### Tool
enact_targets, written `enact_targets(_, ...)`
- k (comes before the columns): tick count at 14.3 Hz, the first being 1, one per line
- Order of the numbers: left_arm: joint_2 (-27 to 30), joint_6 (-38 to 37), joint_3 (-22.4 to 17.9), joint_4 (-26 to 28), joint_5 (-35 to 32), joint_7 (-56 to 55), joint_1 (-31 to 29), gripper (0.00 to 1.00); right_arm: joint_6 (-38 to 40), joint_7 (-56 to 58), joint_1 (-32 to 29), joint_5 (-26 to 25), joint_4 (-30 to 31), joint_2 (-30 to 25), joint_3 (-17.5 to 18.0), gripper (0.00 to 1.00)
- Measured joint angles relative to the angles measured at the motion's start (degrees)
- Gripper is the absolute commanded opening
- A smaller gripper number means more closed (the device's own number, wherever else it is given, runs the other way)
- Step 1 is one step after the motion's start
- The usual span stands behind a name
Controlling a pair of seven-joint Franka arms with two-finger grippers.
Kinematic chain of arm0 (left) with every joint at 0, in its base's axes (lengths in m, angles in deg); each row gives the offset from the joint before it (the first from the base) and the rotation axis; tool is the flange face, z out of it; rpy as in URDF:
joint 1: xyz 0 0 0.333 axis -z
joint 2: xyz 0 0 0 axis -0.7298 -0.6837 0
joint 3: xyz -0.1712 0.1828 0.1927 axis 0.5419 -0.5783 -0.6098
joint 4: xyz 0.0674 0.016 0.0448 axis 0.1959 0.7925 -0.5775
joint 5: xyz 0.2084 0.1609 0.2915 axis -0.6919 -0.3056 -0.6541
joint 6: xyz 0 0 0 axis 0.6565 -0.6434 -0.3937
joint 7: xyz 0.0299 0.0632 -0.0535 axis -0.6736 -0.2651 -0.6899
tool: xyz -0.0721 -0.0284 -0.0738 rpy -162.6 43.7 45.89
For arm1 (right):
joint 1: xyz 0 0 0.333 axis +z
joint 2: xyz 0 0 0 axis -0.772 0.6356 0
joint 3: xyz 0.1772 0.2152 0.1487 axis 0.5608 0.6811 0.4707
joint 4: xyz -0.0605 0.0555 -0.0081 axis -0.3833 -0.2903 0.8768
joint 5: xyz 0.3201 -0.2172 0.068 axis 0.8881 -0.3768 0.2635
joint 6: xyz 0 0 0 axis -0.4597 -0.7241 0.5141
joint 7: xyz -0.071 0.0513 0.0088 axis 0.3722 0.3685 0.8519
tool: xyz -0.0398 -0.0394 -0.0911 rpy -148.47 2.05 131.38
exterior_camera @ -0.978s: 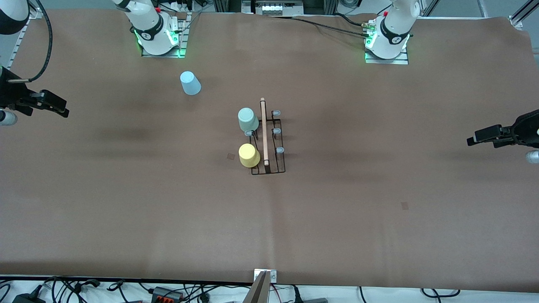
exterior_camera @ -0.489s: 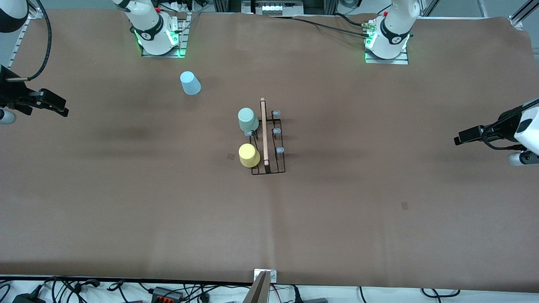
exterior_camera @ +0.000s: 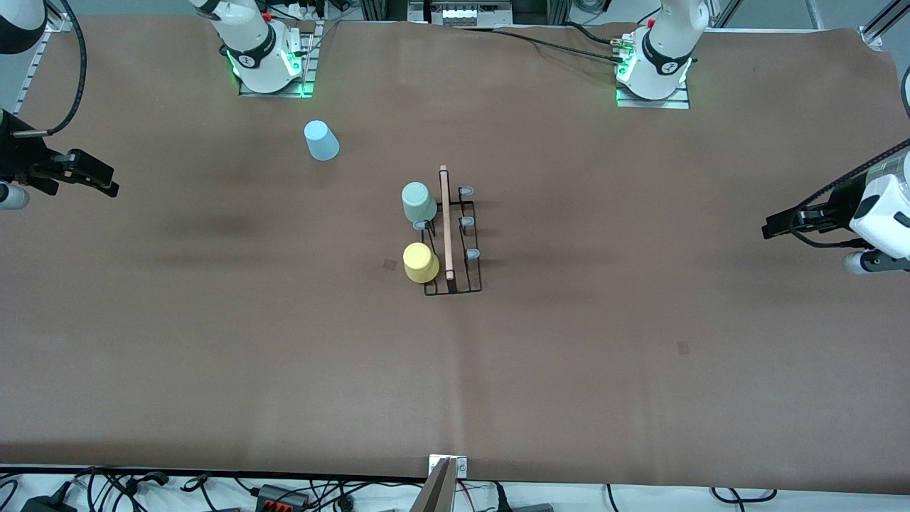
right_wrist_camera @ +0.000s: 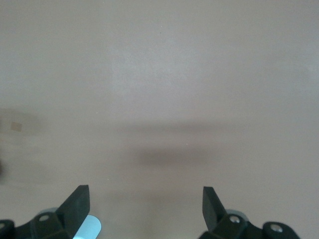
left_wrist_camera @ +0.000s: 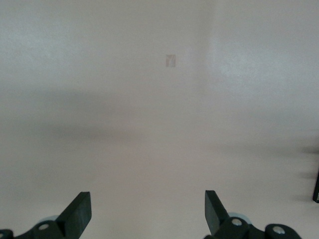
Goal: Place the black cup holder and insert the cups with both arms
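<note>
Front view shows us the black cup holder (exterior_camera: 453, 235) standing upright at the middle of the table (exterior_camera: 640, 398), its wooden rod handle (exterior_camera: 446, 222) running toward and away from the front camera. We see the pale green cup (exterior_camera: 419, 202) upside down on the rack's peg row facing the right arm's end, and the yellow cup (exterior_camera: 420, 262) upside down on the same row, nearer to the front camera. The three pegs on the row facing the left arm's end are bare. The light blue cup (exterior_camera: 321, 140) sits upside down on the table, well apart from the rack, farther from the front camera and near the right arm's base.

The right gripper (exterior_camera: 96, 178) hangs over the table edge at its own end, jaws wide apart and holding nothing. The left gripper (exterior_camera: 782, 224) is likewise spread and empty over its end; in the last second its arm has swung round and drawn the gripper slightly inward, while nothing on the table has moved. We judge that the blue cup remains to be placed
</note>
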Motion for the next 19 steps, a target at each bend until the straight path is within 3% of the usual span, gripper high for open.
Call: enact_targets(19,2.92,-1.25,2.61,-0.65,-2.04,-1.08,0.04,1.00,0.58,2.02,-0.03,0.00,0.00,-0.07,-0.15,1.00)
